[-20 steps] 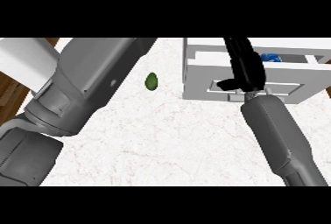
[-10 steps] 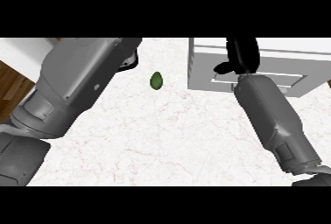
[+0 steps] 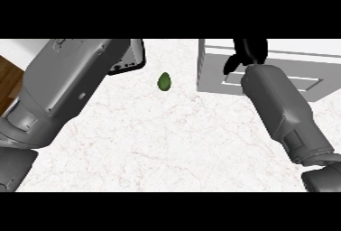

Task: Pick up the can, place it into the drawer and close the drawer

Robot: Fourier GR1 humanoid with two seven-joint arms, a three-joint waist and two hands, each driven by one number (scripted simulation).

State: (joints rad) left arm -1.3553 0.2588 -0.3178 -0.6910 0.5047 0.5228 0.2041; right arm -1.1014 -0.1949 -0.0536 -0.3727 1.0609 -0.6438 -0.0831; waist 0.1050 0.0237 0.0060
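White marbled counter (image 3: 173, 144); brown wood floor (image 3: 10, 83) at left; even light.

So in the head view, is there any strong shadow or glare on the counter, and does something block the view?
Head view: the counter is evenly lit, with no glare and no strong cast shadows; the left forearm fills much of the left side, and the right forearm covers part of the drawer unit; the small green object shows clearly.

The drawer (image 3: 266, 67), open 1 second ago with the can showing inside, is now shut. The right hand (image 3: 248, 53) has pushed forward against its front.
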